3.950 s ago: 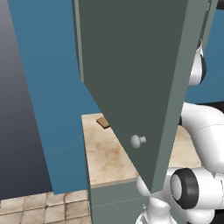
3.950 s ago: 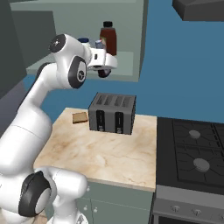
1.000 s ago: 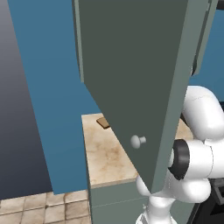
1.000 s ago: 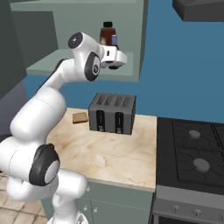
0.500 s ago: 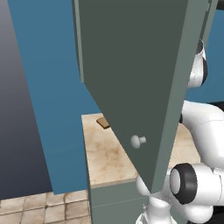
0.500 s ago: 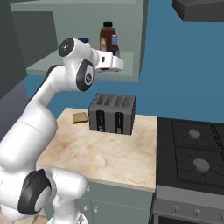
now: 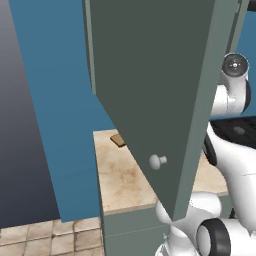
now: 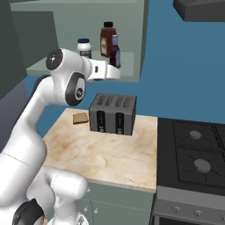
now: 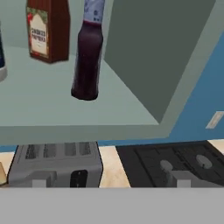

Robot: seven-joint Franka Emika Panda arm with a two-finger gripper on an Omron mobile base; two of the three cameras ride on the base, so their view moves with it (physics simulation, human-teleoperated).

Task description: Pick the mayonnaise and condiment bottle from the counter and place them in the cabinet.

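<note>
Left base view: one cabinet (image 7: 150, 75) door, swung open, with one round whitish knob (image 7: 157, 161). Behind it one stone counter (image 7: 117, 180) carrying one small brown slice (image 7: 118, 140).

Right base view: pincer (image 8: 117, 73) at the front lip of the open cabinet shelf (image 8: 127, 61), holding nothing; its finger gap is too small to make out here. Three containers on the shelf: one white-capped mayonnaise jar (image 8: 84, 47) just left of the pincer, one dark condiment bottle (image 8: 115, 52) directly behind it, one brown bottle (image 8: 107, 38) further back. Below the pincer: one toaster (image 8: 113, 114) on the counter, one stove (image 8: 193, 154) to its right.

Hand view: two finger tips (image 9: 175, 179) spread wide apart, empty. Condiment bottle upright on the shelf ahead; brown bottle behind-left. Toaster and stove lie below.
</note>
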